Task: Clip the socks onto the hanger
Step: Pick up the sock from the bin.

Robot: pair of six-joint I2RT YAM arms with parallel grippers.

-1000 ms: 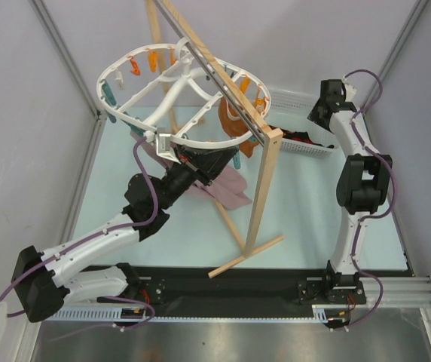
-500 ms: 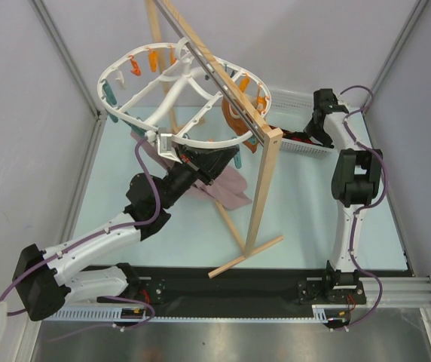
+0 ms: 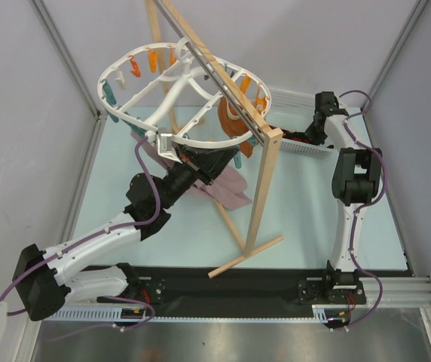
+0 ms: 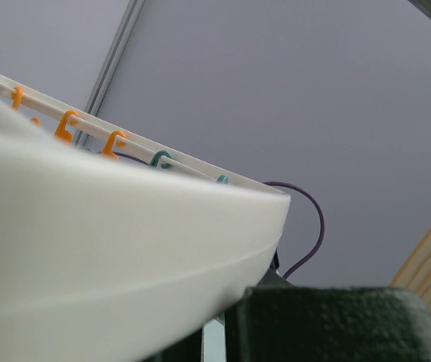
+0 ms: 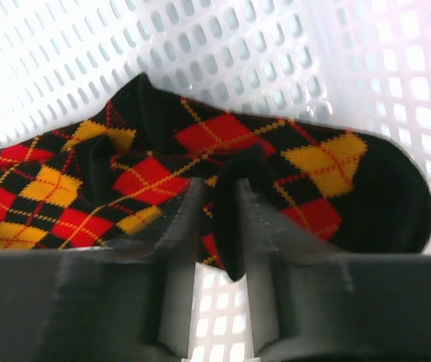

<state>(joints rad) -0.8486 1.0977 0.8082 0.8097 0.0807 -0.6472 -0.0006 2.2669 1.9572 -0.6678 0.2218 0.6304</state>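
Note:
The socks [image 5: 200, 158], black with red and orange-yellow diamonds, lie in a white perforated basket [image 5: 223, 45]. My right gripper [image 5: 223, 207] is down in that basket, shut on a raised black fold of one sock. From above, the right gripper [image 3: 311, 136] sits at the basket's rim, and the socks [image 3: 291, 136] show only as a dark patch. The hanger [image 3: 129, 121], a white oval frame with orange and teal clips, hangs tilted at the wooden stand. My left gripper [image 3: 169, 145] is shut on its near rim. That rim [image 4: 110, 249] fills the left wrist view.
A wooden stand [image 3: 264, 188] with a metal rod crosses the middle of the table. An orange garment [image 3: 230, 124] hangs under the hanger, and a mauve-pink cloth [image 3: 229, 190] droops below the left wrist. The basket [image 3: 310, 149] stands at the back right, beside the enclosure wall.
The right arm has reached forward and down into the basket, and its jaws have closed on a sock fold. The left arm and the hanger have stayed still.

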